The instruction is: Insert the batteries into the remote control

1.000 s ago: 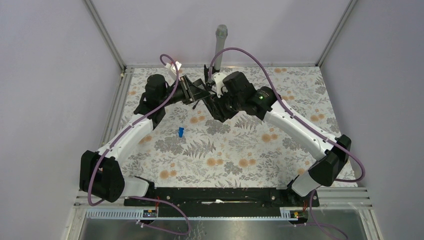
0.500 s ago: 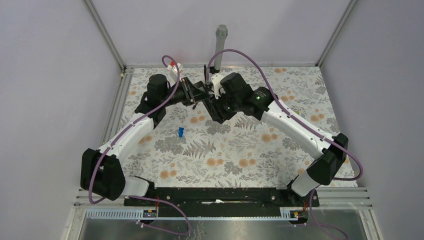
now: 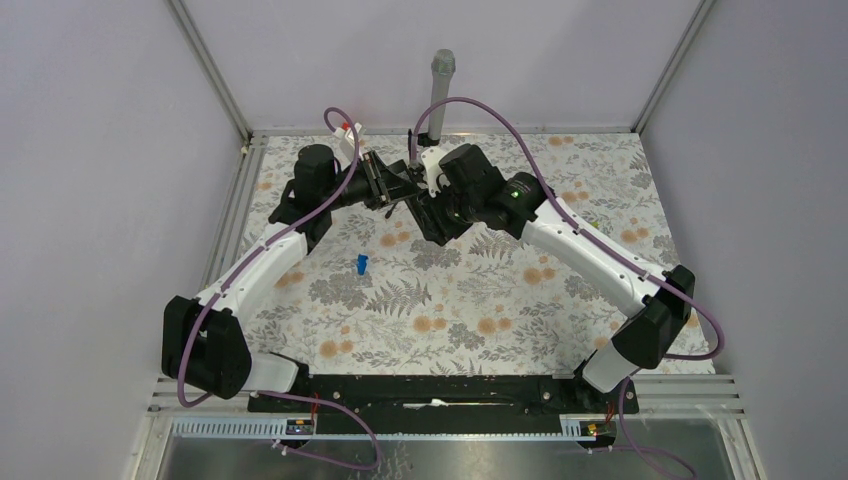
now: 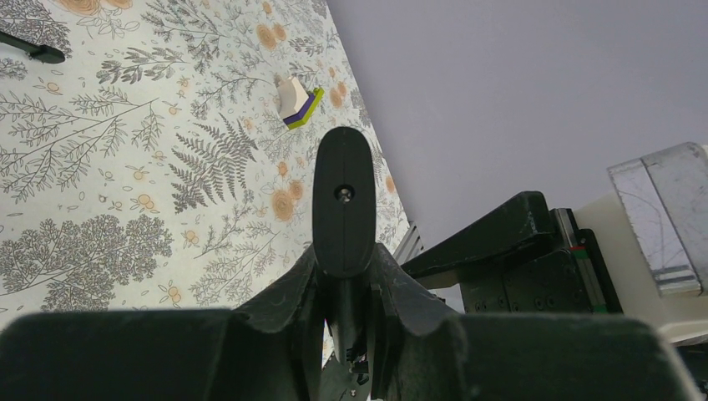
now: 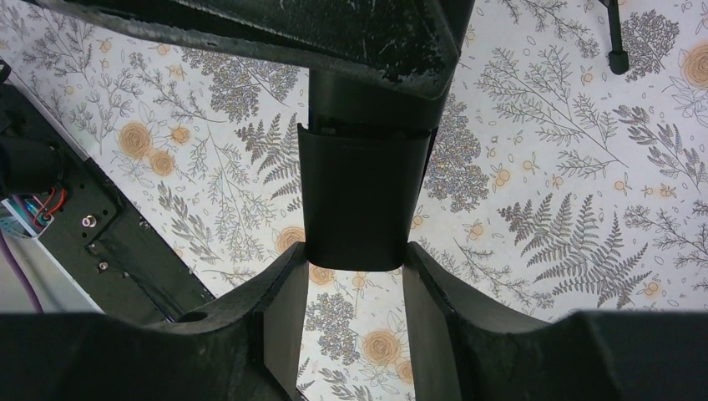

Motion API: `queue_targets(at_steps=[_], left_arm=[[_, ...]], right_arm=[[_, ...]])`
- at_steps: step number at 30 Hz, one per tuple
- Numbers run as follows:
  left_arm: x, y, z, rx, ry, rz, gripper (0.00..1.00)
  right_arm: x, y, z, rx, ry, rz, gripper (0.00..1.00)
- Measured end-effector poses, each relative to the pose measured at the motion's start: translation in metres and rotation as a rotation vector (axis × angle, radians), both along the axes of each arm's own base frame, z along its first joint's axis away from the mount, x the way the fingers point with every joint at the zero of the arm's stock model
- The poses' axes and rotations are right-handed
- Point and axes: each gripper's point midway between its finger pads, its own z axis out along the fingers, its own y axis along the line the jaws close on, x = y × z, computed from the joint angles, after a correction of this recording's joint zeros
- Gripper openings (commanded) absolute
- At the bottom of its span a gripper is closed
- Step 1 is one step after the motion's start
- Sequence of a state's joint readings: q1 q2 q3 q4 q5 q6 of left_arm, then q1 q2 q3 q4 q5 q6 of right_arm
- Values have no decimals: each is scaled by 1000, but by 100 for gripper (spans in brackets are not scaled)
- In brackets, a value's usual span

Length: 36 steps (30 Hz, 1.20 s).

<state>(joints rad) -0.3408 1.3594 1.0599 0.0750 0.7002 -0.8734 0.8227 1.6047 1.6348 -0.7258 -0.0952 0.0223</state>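
Both grippers meet above the far middle of the table. My left gripper [image 3: 388,186] [image 4: 344,271] is shut on the remote control [image 4: 342,209], a slim black bar with a rounded end and one small screw, sticking out past the fingers. In the right wrist view, the remote control [image 5: 357,196] shows as a black rectangular end with a seam across it. My right gripper [image 5: 355,276] is shut on its lower corners, one fingertip on each side. The right gripper [image 3: 434,216] sits just right of the left one. The batteries are out of view.
A small blue piece [image 3: 360,264] lies on the flowered cloth, nearer than the grippers. A white, purple and yellow-green piece [image 4: 297,102] lies farther out. A thin black rod [image 5: 616,42] [image 4: 33,48] lies on the cloth. A grey post [image 3: 441,85] stands at the back.
The right arm's wrist has shifted a little to the left, closer to the left gripper. The left arm has barely moved. Both grips are unchanged.
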Motion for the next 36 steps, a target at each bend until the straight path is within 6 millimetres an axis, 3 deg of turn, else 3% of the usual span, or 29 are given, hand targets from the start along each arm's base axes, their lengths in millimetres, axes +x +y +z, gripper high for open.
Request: queue_targets(at_steps=[36], left_arm=[[-4, 4, 7, 26, -94, -6, 0]], right_arm=[[-2, 1, 1, -40, 71, -20, 36]])
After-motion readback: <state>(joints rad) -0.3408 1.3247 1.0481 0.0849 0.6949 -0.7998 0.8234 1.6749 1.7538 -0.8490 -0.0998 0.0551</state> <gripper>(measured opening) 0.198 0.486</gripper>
